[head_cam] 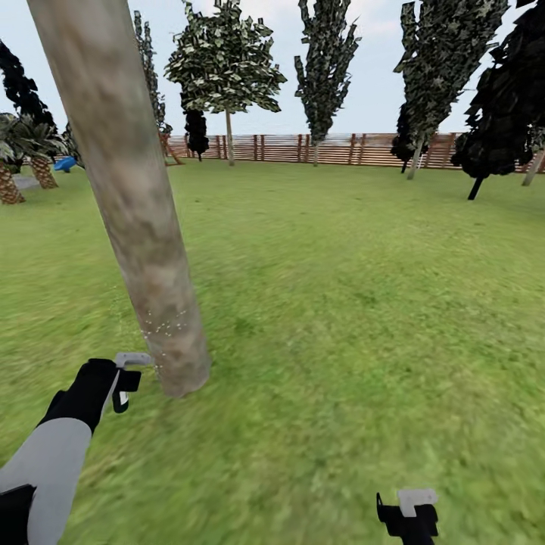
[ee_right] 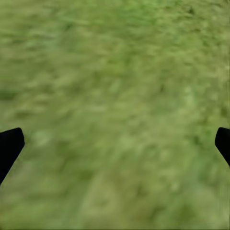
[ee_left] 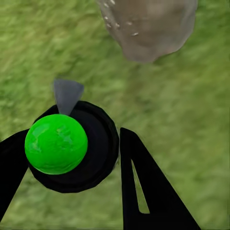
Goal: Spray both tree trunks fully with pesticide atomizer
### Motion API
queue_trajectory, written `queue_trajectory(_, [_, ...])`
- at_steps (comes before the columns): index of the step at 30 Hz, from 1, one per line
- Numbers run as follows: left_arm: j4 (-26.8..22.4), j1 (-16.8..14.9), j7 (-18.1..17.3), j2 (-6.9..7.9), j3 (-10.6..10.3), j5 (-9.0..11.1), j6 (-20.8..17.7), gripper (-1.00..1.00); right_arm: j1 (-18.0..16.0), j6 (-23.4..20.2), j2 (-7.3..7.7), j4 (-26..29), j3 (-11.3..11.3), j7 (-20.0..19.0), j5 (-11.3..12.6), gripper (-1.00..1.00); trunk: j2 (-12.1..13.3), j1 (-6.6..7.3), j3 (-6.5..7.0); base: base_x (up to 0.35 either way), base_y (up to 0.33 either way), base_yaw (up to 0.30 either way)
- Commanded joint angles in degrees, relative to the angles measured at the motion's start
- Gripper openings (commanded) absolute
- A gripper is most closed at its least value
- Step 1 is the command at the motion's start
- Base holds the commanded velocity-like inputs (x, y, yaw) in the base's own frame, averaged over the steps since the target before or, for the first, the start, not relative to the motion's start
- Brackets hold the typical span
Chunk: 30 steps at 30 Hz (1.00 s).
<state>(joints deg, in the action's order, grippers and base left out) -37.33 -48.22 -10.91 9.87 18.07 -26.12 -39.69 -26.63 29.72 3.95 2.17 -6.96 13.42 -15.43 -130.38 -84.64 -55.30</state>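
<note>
The left claw (ee_left: pixel 72 158) is clenched on the sprayer (ee_left: pixel 64 146): in the left wrist view its two black fingers (ee_left: pixel 148 191) sit on either side of a black round body topped by a bright green ball, with a grey nozzle pointing away from the fingers toward the base of a tree trunk (ee_left: pixel 151 26). In the head view the same left claw (head_cam: pixel 121 382) hangs low over the grass at the end of a black and grey arm, and the sprayer's pale grey head (head_cam: pixel 134 359) shows at its tip, just beside the trunk's foot but not touching it.

The tree trunk (head_cam: pixel 144 219) is a thick, bare column of blotchy grey-brown bark that leans across the left side of the head view and meets the lawn (head_cam: pixel 341 303) right in front of the left claw. A fine scatter of tiny white specks (head_cam: pixel 163 327) lies on its lowest part, on the side facing the sprayer; the bark higher up looks plain.

The right claw (head_cam: pixel 409 518) hangs low at the bottom edge of the head view, well apart from the trunk. In the right wrist view its two black fingertips (ee_right: pixel 10 143) stand wide apart with only blurred grass between them, so it is released and carries nothing.

Farther off, a brown slatted fence (head_cam: pixel 333 149) closes the lawn, with several thin-trunked leafy trees (head_cam: pixel 225 68) standing before it.
</note>
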Motion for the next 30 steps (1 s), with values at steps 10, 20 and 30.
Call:
queue_trajectory(10, [6.26, 3.0, -0.48, -2.12, 0.11, -0.7, 8.36, -1.0, -0.02, 0.17, -0.07, -0.11, -0.42, 0.2, -0.65, 1.0, -0.02, 0.0, -0.05, 0.012, 0.0, 0.262])
queue_trajectory(20, [6.59, 3.13, -0.52, -3.69, 0.21, -0.73, 8.85, -1.0, -0.03, 0.17, 0.2, -0.14, -0.45, 0.2, -0.65, 1.0, -0.02, 0.0, -0.05, 0.231, 0.0, 0.011])
queue_trajectory(30, [7.51, 3.65, -0.66, -3.72, 0.34, -1.18, 8.54, -1.0, -0.06, 0.17, 0.08, -0.15, -0.37, 0.2, -0.65, 1.0, -0.02, 0.0, -0.05, 0.254, -0.033, 0.044])
